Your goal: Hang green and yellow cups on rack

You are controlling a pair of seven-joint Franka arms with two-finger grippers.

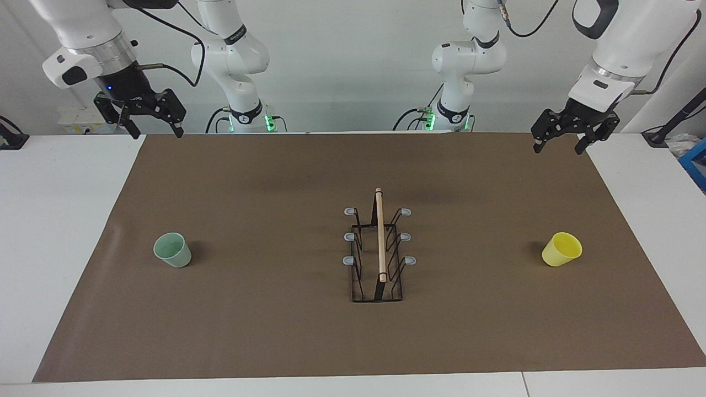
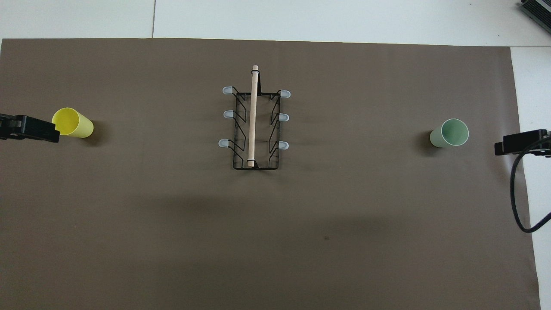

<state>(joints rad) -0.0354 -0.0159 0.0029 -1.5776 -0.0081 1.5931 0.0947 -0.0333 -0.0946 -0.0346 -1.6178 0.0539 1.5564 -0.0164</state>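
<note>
Matte brown paper (image 1: 276, 331) is covering a white table (image 1: 60, 231). At its middle a black wire rack (image 1: 378, 259) with a pale wooden rod is standing, prongs bare. Both smooth tapered plastic cups, mint green (image 1: 172, 250) and bright yellow (image 1: 562, 249), are sitting well apart from it at opposite ends. Raised over the mat's corners nearest the robots, the left gripper (image 1: 558, 148) and right gripper (image 1: 155, 133) are hanging empty, fingers spread.

I saw the black wire rack (image 1: 378, 259) mid-mat, prongs bare; the mint green cup (image 1: 172, 250) stood upright toward the right arm's end, the yellow cup (image 1: 562, 249) toward the left's.
</note>
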